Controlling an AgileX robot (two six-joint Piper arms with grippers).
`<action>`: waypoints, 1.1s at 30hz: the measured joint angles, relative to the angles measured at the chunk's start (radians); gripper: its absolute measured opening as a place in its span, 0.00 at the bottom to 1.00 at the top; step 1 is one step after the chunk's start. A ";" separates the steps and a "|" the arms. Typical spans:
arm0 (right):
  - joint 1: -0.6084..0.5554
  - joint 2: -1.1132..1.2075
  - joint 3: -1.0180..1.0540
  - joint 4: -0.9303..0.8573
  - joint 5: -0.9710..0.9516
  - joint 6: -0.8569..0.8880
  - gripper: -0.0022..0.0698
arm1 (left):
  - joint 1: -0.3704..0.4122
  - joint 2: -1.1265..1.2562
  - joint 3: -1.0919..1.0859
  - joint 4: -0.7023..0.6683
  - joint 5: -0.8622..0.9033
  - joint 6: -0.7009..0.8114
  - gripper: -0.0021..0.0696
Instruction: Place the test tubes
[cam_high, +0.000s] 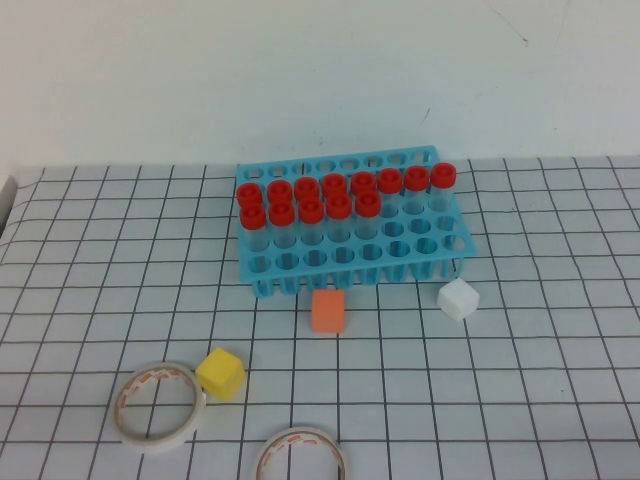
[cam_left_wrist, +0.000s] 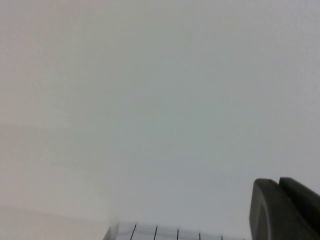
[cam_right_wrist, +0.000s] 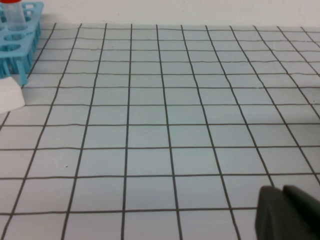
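thirteen test tubes (cam_high: 339, 215) upright in rack (cam_high: 345, 272); left gripper (cam_left_wrist: 280, 205), right gripper (cam_right_wrist: 285, 210) away, fingers closed

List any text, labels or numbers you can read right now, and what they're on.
Nothing legible.
Left tape roll: red print inside its ring, too blurred to read.
Blue rack, red caps, cubes: blank.
Left hand, shut, facing the wall: unmarked.
Right hand, shut, over the grid mat beside the rack: unmarked.
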 joint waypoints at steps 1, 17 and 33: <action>0.000 0.000 0.000 0.000 0.000 0.000 0.03 | 0.000 0.000 0.021 0.102 0.002 -0.089 0.03; 0.000 0.000 0.000 0.000 0.000 0.000 0.03 | 0.521 0.000 0.157 1.365 0.577 -1.280 0.03; 0.000 0.000 0.000 0.000 0.000 0.000 0.03 | 0.498 0.000 0.175 1.595 0.895 -1.447 0.03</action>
